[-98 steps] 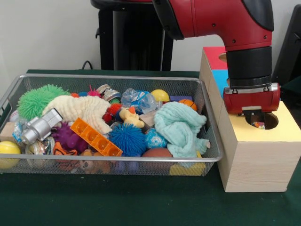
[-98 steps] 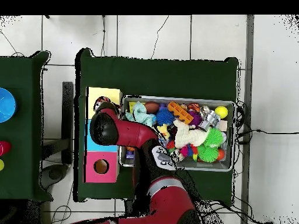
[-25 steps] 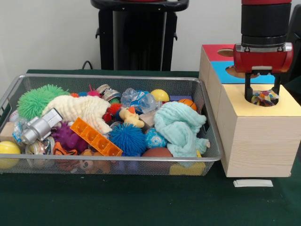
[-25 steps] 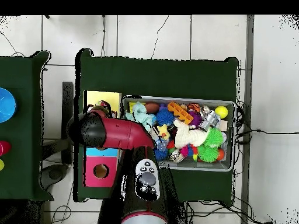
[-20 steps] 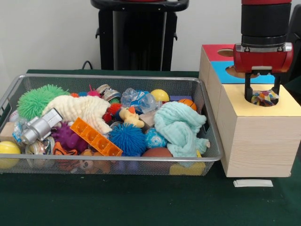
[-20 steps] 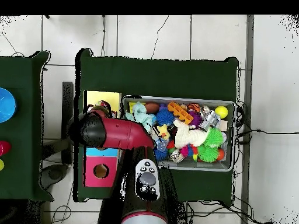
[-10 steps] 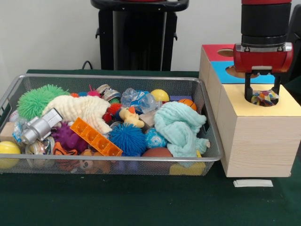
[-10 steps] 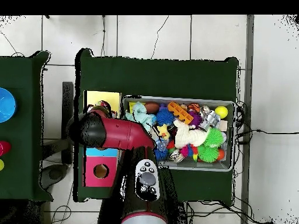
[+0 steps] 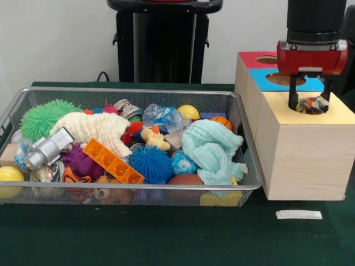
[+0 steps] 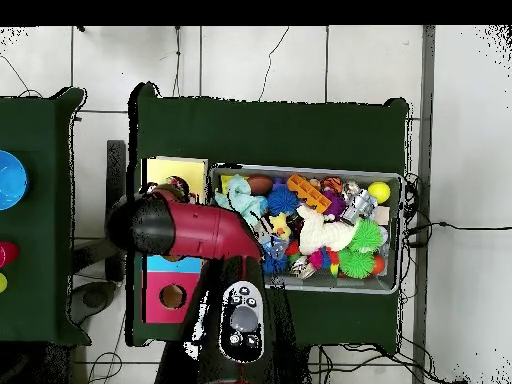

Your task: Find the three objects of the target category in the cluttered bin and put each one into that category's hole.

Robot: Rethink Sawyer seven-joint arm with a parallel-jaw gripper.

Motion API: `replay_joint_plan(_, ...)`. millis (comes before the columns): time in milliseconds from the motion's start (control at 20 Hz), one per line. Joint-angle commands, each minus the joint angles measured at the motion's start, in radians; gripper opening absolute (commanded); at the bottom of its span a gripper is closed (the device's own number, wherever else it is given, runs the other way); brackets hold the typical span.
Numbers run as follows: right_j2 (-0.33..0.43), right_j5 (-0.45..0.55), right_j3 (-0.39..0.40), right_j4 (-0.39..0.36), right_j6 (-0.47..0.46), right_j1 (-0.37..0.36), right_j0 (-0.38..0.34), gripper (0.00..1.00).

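My gripper (image 9: 309, 102) hangs over the hole (image 9: 310, 106) in the yellow top of the wooden box (image 9: 302, 160). It is open, with its fingertips (image 9: 292, 101) at the hole's two sides. A frilly fabric ball (image 9: 312, 103) of many colours sits in the hole between them. In the overhead view the ball (image 10: 178, 184) shows at the arm's edge on the yellow top (image 10: 178, 166), and the arm hides the gripper. The wire mesh bin (image 9: 138, 191) lies to the left, full of toys. I see no other fabric ball in it.
The blue-topped (image 9: 310, 83) and red-topped (image 9: 252, 58) boxes stand behind the yellow one. The bin holds a pale green cloth (image 9: 213, 149), a blue spiky ball (image 9: 150, 163), a green spiky ball (image 9: 41, 116) and an orange block (image 9: 113, 162). A white strip (image 9: 298, 214) lies on the table.
The gripper has risen a little. The yellow-topped box has shifted upward in the front view with it, while the white strip stayed put. The ball still sits in the hole.
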Motion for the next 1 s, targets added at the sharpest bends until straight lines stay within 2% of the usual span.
replay_joint_plan(50, -0.134, 0.435, -0.069, 0.001, 0.302, -0.124, 0.052, 1.00)
replay_joint_plan(250, -0.201, 0.609, -0.150, -0.027, 0.337, -0.149, 0.095, 1.00)
replay_joint_plan(400, -0.231, 0.680, -0.183, -0.039, 0.349, -0.159, 0.113, 1.00)
replay_joint_plan(1000, -0.239, 0.596, -0.148, -0.017, 0.347, -0.145, 0.127, 1.00)
